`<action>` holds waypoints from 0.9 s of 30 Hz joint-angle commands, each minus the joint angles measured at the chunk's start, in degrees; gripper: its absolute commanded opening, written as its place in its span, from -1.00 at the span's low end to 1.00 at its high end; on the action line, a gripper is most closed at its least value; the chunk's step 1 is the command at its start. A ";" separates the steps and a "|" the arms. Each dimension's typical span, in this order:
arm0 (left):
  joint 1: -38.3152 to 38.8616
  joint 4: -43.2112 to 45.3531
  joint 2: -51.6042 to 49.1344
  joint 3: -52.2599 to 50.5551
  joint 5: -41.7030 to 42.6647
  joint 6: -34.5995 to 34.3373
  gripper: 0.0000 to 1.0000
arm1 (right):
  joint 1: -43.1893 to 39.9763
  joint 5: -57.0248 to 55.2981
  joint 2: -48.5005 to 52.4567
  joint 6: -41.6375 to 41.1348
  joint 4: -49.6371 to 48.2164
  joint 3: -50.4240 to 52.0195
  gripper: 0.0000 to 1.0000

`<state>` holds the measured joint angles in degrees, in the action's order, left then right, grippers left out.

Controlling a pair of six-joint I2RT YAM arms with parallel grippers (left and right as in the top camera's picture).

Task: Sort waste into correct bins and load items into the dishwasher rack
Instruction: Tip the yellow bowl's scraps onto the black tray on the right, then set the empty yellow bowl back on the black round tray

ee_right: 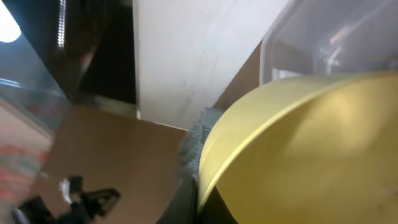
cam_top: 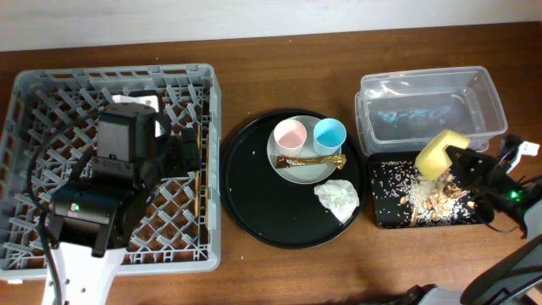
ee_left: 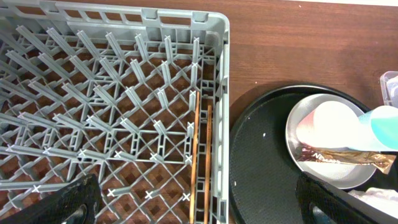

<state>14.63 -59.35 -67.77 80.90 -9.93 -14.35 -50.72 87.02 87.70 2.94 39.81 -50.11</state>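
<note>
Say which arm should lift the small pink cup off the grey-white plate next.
Left, probably. The left pincer is open and empty over the grey plastic rack, beside the large round black tray; the right pincer grips the yellow bowl over the shallow black rectangular tray.

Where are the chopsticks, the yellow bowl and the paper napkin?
chopsticks [ee_left: 195,155], left wrist view, midway along one stick.
yellow bowl [cam_top: 440,154], overhead view, its tilted outer wall.
paper napkin [cam_top: 338,199], overhead view, middle of the crumple.

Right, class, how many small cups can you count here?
2. A pink cup and a light-blue cup stand side by side on the plate in the round black tray. None appears hidden.
</note>
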 commanded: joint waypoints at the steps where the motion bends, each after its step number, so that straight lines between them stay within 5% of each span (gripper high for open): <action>1: -0.17 0.07 0.24 0.63 -0.42 -0.35 0.99 | -0.31 1.90 0.55 -9.84 -2.78 0.07 -0.92; 8: -0.17 0.07 0.24 0.63 -0.42 -0.35 0.99 | -0.31 1.90 0.42 -16.83 6.75 0.07 -0.92; 12: -0.17 0.09 0.24 0.63 -0.42 -0.35 0.99 | -0.24 1.29 -0.44 -9.22 10.10 0.02 -0.92; 18: -0.17 0.07 0.24 0.63 -0.42 -0.35 0.99 | 5.64 -23.28 -11.52 -9.18 20.79 -12.00 -0.92; 22: -0.17 0.07 0.24 0.63 -0.42 -0.35 0.99 | 23.87 -45.86 -18.58 -9.20 30.18 -28.24 -0.92; 27: -0.17 0.07 0.24 0.63 -0.42 -0.35 0.99 | 61.90 -60.92 -18.05 -12.52 30.77 -30.42 -0.92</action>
<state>14.59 -59.37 -67.77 80.90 -9.93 -14.37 0.05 35.35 67.44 -7.38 70.39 -80.16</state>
